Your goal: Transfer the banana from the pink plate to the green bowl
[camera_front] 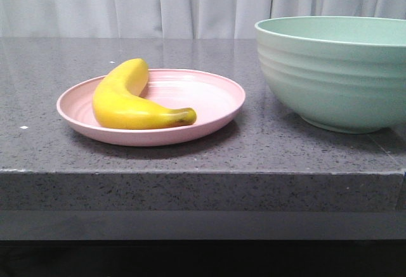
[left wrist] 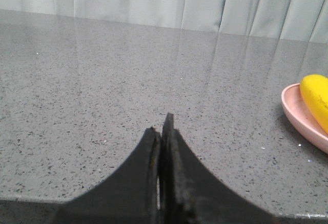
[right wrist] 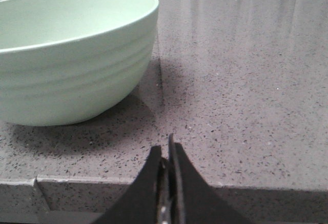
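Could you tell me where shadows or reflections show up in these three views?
Front view: soft shadows under the pink plate and green bowl. Left wrist view: curtain streaks reflect on the table. Right wrist view: a dark shadow lies beside the bowl.

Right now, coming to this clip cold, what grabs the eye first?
The bright yellow banana lying curved on the pink plate, left of centre on the grey stone table. Next, the big ridged green bowl standing apart to the plate's right. Both hands, left hand and right hand, sit shut at the table's near edge, holding nothing.
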